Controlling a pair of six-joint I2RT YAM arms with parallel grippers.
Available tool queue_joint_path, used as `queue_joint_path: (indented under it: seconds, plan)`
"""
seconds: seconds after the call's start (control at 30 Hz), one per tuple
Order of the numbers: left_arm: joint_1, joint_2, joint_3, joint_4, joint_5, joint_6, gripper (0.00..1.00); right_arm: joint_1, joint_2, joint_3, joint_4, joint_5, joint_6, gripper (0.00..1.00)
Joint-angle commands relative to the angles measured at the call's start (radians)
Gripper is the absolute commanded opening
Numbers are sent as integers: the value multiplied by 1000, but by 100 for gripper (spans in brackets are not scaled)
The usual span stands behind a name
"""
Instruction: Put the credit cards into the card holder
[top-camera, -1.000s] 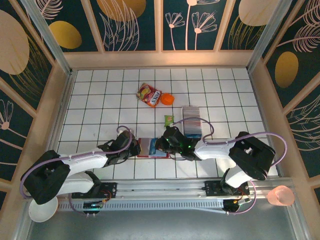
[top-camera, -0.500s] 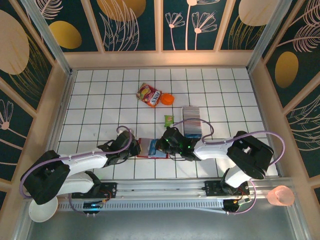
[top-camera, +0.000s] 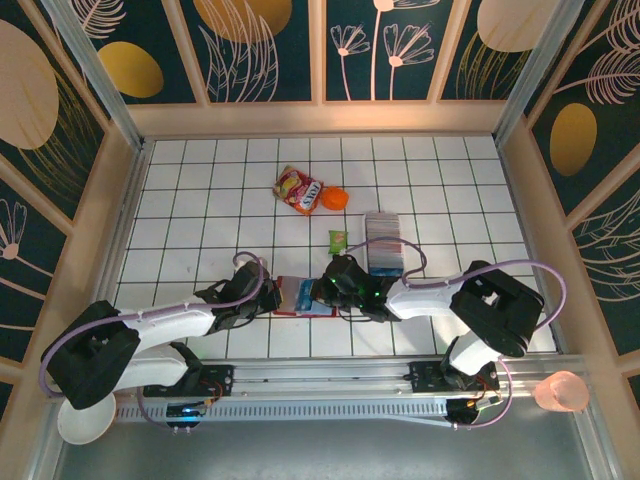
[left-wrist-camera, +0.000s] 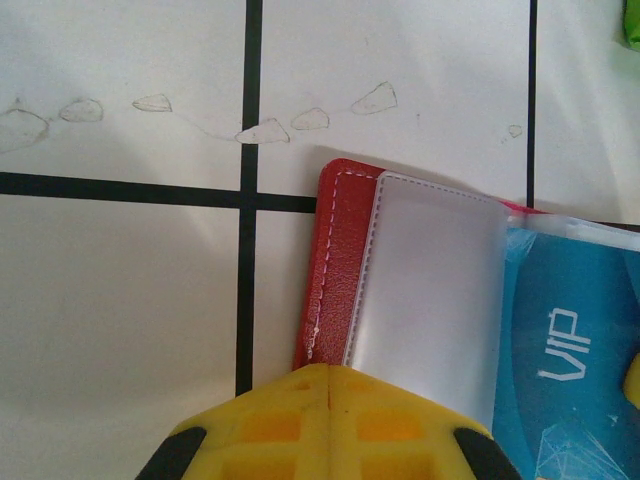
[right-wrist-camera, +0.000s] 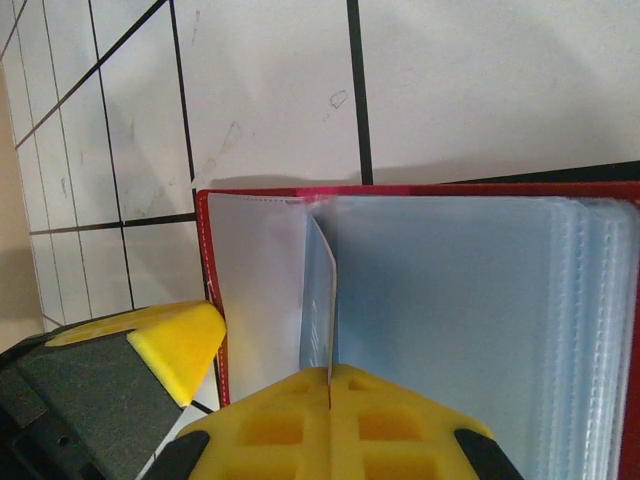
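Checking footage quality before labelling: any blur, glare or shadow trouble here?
Top view: sharp, evenly lit table. Left wrist: wallet and blue card crisp, left gripper blurred. Right wrist: right gripper blurred, faint sheen on wallet sleeves.

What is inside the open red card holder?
Clear plastic pockets and a blue VIP card. The right tool pinches a thin pale sheet standing among them. What lies deeper under the stacked pockets cannot be seen.

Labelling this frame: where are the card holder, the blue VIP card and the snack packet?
card holder (left-wrist-camera: 335, 250), left wrist view, red cover edge.
blue VIP card (left-wrist-camera: 560, 335), left wrist view, printed face.
snack packet (top-camera: 298, 190), top view, middle.
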Motion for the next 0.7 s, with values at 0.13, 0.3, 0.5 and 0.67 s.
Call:
queue_joint_path:
  seconds: [0.13, 0.3, 0.5, 0.67]
  plan:
    - [-1, -12, -17, 0, 9, -5, 0, 8, 21, -17, 1, -57, -42, 0]
    - [-1, -11, -18, -4, 5, -7, 0, 12, 2, -38, 32, -59, -28, 0]
    - [0, -30, -22, -28, -7, -13, 0, 14, 9, -69, 129, -63, -4, 0]
    - [0, -88, -23, -62, -34, -12, 15, 14, 20, -57, 91, -38, -12, 0]
